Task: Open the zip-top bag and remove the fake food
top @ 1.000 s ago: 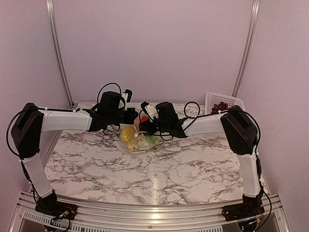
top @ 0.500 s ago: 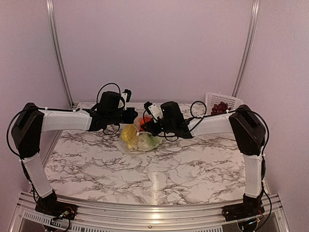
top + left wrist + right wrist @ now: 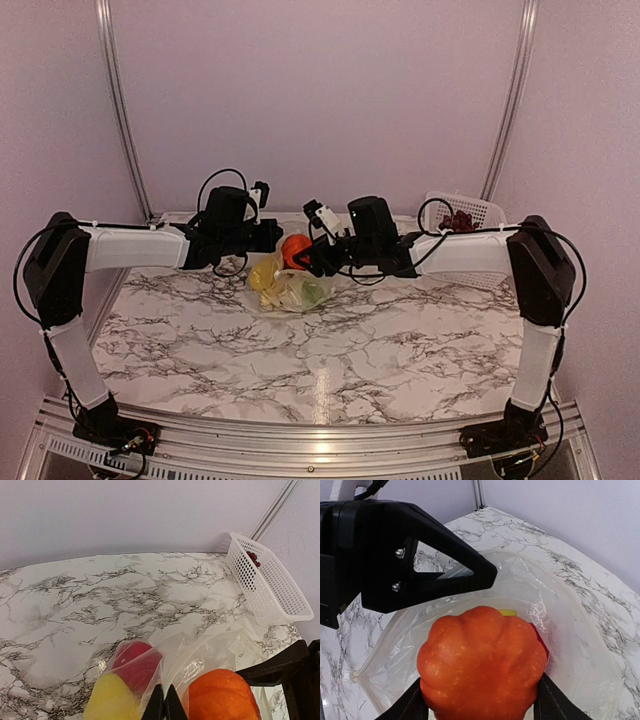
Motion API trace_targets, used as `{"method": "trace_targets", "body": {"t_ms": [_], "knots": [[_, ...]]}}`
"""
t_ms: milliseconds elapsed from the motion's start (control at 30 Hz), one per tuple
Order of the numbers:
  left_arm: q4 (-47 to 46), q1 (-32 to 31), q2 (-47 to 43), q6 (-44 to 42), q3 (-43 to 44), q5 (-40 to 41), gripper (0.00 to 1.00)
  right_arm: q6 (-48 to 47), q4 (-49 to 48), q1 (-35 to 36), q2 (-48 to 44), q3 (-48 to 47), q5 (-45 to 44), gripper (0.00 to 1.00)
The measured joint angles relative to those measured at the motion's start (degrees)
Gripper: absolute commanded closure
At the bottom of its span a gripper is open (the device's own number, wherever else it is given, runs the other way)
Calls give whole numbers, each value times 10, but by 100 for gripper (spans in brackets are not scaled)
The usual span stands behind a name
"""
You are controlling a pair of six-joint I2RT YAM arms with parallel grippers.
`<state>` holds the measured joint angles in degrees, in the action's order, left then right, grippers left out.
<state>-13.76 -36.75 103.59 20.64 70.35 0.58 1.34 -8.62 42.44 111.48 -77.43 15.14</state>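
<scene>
orange piece [image 3: 482, 662]: lumpy and pumpkin-like, held at its sides by the right jaws, which stand part open around it. it sits at the mouth of the bag, above the other food.
bag [image 3: 210, 650]: clear crinkly film, lying on the desk [image 3: 100, 595] towards the far edge, between the two arms, mouth open towards the right arm.
left jaws: fully closed, pinching a fold of the film beside the mouth.
in the bag: a yellow piece [image 3: 112, 700], a red piece [image 3: 135, 662] and a greenish one [image 3: 312, 292].
basket [image 3: 270, 585]: white lattice at the far right, well apart from the bag, with dark grapes [image 3: 458, 220] in it.
step in hand: probably drawing the orange piece clear of the bag.
doing it well: keep the left pinch firm so the film holds back. pull straight out through the mouth, not sideways into the film. clear the lip before swinging away, likely to the basket. go slowly, since smooth rounded plastic could squirt out of the grip.
risk: the bag drags along and spills the rest.
writing: no brand, label or text can be read in any view.
</scene>
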Motion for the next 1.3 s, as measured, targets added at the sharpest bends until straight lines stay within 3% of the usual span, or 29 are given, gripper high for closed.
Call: {"method": "trace_targets", "body": {"t_ms": [333, 767, 1067, 1300], "knots": [[1, 3, 4, 1, 2, 5, 100, 20, 1, -25, -55, 52, 125, 73], [1, 6, 6, 6, 2, 5, 100, 58, -49, -104, -146, 87, 193, 73], [1, 7, 6, 8, 2, 5, 100, 75, -59, -238, -178, 92, 157, 72], [1, 7, 6, 9, 3, 5, 100, 75, -30, -382, -188, 111, 45, 69]]}}
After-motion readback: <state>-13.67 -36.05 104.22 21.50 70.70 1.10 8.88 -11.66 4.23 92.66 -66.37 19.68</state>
